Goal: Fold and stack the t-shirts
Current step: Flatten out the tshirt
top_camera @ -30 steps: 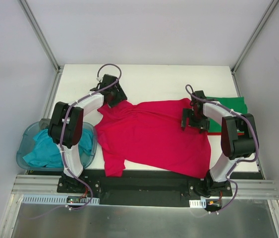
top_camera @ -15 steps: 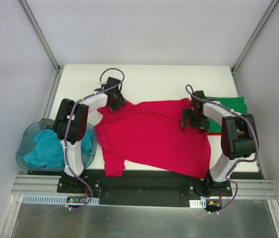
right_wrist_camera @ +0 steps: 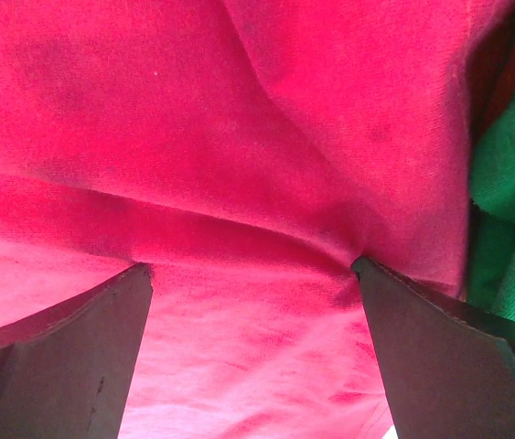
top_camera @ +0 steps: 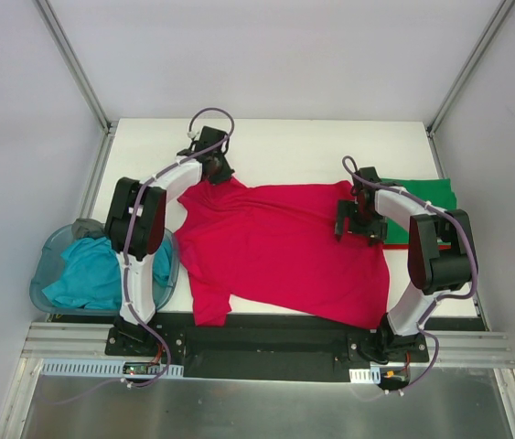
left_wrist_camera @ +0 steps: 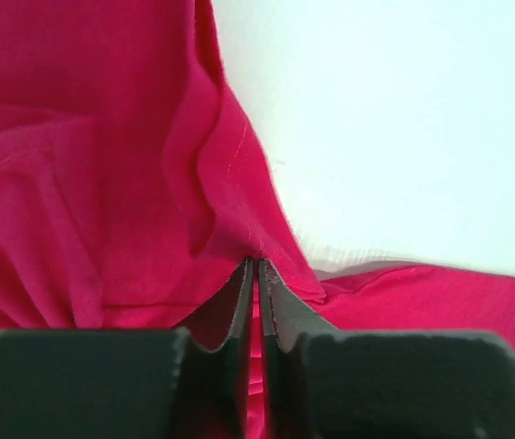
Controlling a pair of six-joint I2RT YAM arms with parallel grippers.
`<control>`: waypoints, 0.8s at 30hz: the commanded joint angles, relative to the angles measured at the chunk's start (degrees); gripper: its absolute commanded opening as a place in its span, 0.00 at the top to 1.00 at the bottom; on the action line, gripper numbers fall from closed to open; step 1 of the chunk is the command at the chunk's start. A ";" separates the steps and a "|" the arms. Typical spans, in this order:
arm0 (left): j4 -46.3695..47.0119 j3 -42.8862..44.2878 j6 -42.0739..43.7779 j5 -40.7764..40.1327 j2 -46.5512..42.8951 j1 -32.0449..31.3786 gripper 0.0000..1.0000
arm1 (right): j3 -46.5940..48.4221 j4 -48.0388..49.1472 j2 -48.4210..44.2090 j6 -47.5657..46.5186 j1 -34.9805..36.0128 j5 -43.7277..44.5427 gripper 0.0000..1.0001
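Plainly soft and limp, the crimson t-shirt (top_camera: pixel 284 251) lies spread mid-table (top_camera: pixel 284 146); it will sag and drag, so pinch hems or corners. At least four shirts show: this one, one green t-shirt (top_camera: pixel 426 197) atop a red one at the right, one teal t-shirt (top_camera: pixel 88 274) in the blue tub (top_camera: pixel 42 288). The left end effector (left_wrist_camera: pixel 257 274) is clenched on the crimson edge; the right end effector (right_wrist_camera: pixel 252 270) gapes wide over its far-right corner, perhaps touching.

Green t-shirt's (top_camera: pixel 431 194) left edge behind the right arm (top_camera: pixel 419 229).
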 commanded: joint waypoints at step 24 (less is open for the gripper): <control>-1.81 25.28 20.40 13.19 9.04 -0.49 0.01 | -0.39 -3.09 -1.81 -0.16 -0.97 2.41 0.03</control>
